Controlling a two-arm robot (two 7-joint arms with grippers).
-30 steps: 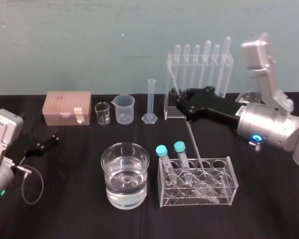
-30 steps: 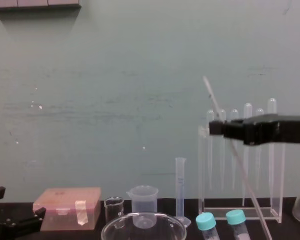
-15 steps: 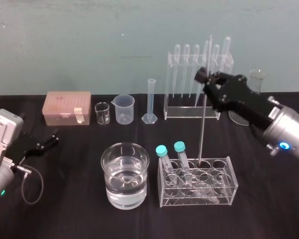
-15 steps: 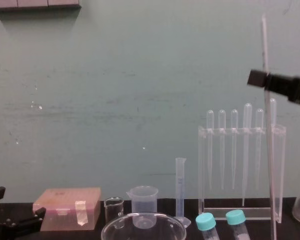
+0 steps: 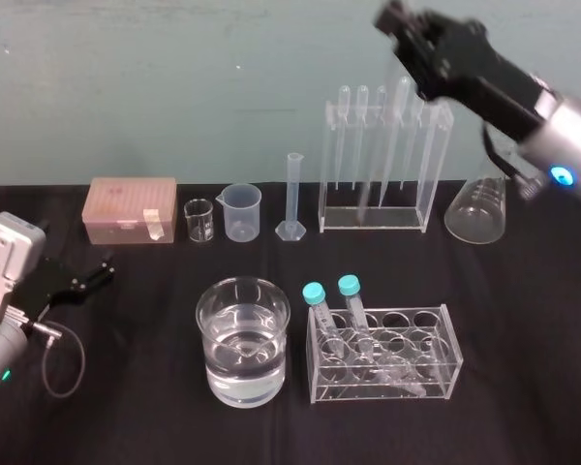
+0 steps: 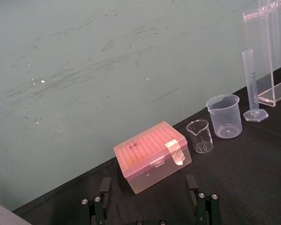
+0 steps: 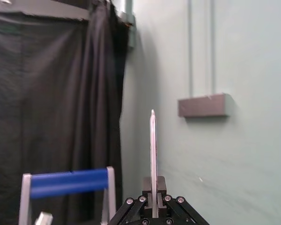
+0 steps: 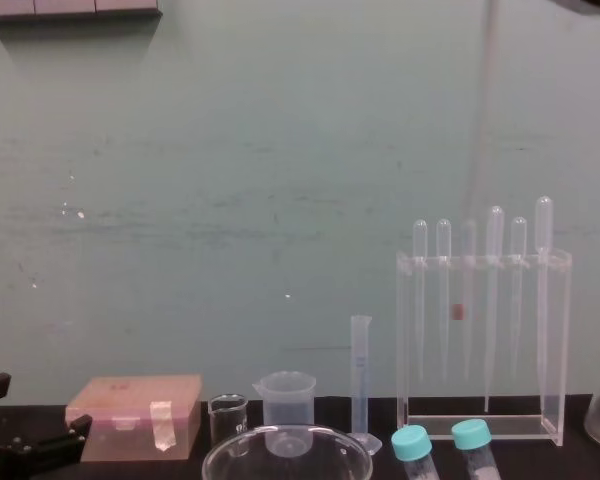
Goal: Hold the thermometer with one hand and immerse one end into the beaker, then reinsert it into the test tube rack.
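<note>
The robot's right hand (image 5: 399, 24), raised high above the pipette stand (image 5: 378, 165), grips the thermometer (image 7: 152, 154); the wrist view shows the rod pinched upright between the closed fingers. From the head the rod is only a faint streak across the stand. From the chest it is a blurred line cut off by the top edge, and its red tip (image 8: 458, 312) hangs level with the pipettes, clear of the table (image 5: 523, 387). Whether the tip hangs in front of the stand or behind it is hard to judge.

The beaker (image 5: 242, 339), partly filled with water, sits in front of the stand and to its left; in the chest view only its rim shows at the bottom edge. The test tube rack (image 5: 382, 354), holding two teal-capped tubes (image 5: 315, 295), stands directly in front of the stand. A flask (image 5: 477, 208) sits just right of the stand. Left of the stand run a measuring cylinder (image 5: 292, 194), a plastic cup (image 5: 242, 211), a small glass cup (image 5: 199, 221) and a pink box (image 5: 131, 208).

The left hand (image 5: 90, 274) rests far left of the stand, fingers spread wide. A black cloth covers the table, and behind the stand is a scuffed pale green wall (image 5: 174, 77). The right wrist view also shows a black curtain (image 7: 51, 93).
</note>
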